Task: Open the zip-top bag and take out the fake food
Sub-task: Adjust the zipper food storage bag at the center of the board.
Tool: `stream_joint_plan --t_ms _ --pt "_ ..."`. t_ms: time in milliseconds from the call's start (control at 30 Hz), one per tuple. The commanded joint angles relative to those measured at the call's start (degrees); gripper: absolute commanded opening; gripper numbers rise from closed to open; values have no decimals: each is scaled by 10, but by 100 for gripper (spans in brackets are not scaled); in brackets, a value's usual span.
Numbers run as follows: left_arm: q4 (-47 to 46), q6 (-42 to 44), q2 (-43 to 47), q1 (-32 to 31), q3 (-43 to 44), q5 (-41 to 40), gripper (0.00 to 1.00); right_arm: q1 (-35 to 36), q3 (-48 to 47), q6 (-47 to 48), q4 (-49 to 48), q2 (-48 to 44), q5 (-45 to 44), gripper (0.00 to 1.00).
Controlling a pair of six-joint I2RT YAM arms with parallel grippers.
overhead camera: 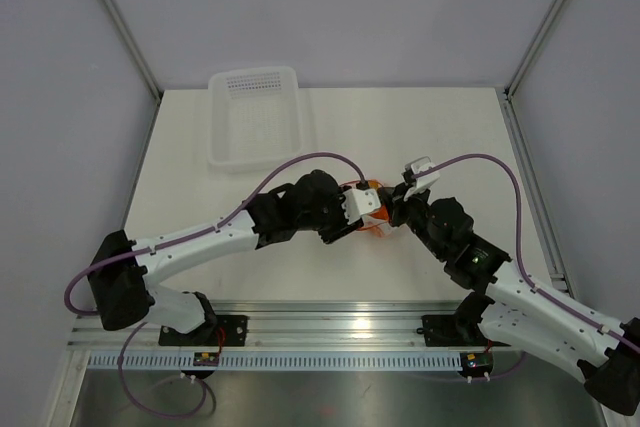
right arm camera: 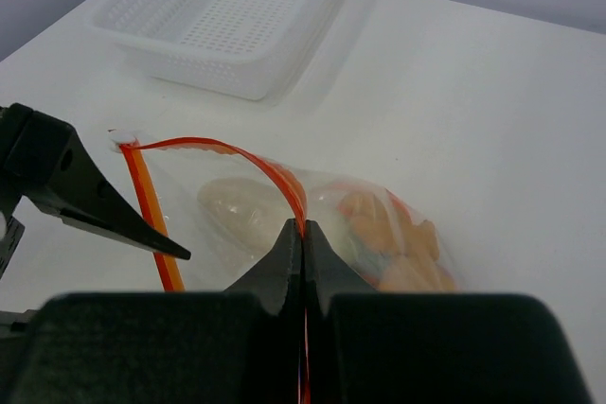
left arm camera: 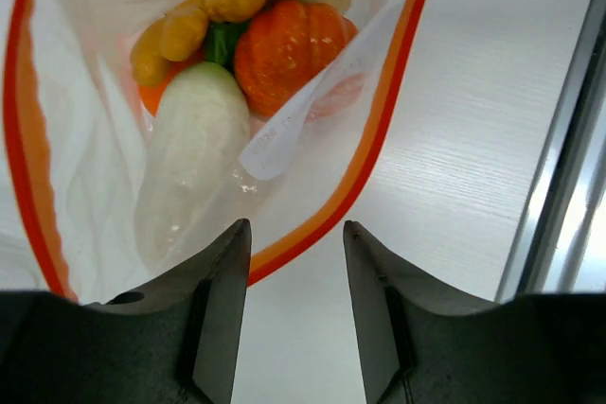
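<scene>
Bag (left arm camera: 76, 139): one, one basket (overhead camera: 255, 132) beyond; my right gripper (right arm camera: 303, 238) pinches its red strip, left gripper (left arm camera: 296, 243) gapes astride the rim; inside, one radish (left arm camera: 194, 158), one pumpkin (left arm camera: 284, 49)

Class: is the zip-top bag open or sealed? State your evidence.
Open. On the zip-top bag, zipper strips curve wide apart, fake food showing between them.

Bright, even light, faint shadows; table (right arm camera: 492, 92) washed pale, left pincer (left arm camera: 296, 234) slightly blurred

Left fingers (left arm camera: 222, 309) parted, seemingly halfway; right fingers (right arm camera: 284, 262) pressed tightly shut
</scene>
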State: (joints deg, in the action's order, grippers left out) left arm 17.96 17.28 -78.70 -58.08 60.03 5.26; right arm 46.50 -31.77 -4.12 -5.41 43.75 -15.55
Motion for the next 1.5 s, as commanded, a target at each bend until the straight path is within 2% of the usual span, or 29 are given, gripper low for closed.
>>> stream_joint_plan --t_ms 0,33,167,300,333,467,533,667,867,900,933,1000,1167,1300,1467 --pt "68 -28 -10 3 46 55 46 4 -10 7 -41 5 -19 0" --pt "54 -30 -5 2 40 9 47 4 -9 6 -42 5 -19 0" --pt "-75 -15 29 3 -27 -72 49 4 -6 6 -44 -5 -16 0" --pt "-122 0 9 3 -31 -139 46 4 -1 6 -48 -10 -11 0" --pt "-123 1 2 3 -27 -140 41 4 -2 6 -48 -9 -9 0" --pt "-98 -1 -7 4 -7 -77 34 3 -7 5 -43 0 -7 0" --pt "-103 -1 9 4 -20 -39 32 4 -9 5 -42 5 -8 0" --pt "-161 9 20 4 -51 -37 31 4 -9 5 -45 6 -4 0" --pt "-197 39 -61 3 -13 -139 17 4 -1 6 -55 -9 16 0" --pt "-196 44 -93 3 -4 -170 10 4 2 6 -57 -11 18 0" --pt "-201 54 -105 3 2 -187 7 4 5 7 -58 -18 20 0" --pt "-231 63 -128 3 2 -207 4 4 10 6 -64 -25 24 0" --pt "-274 85 -144 4 -17 -201 6 3 10 2 -63 -32 23 0" --pt "-189 81 -175 3 24 -167 7 3 9 0 -60 -31 11 0" --pt "-98 63 -192 5 51 -117 19 3 9 -1 -56 -34 3 0"
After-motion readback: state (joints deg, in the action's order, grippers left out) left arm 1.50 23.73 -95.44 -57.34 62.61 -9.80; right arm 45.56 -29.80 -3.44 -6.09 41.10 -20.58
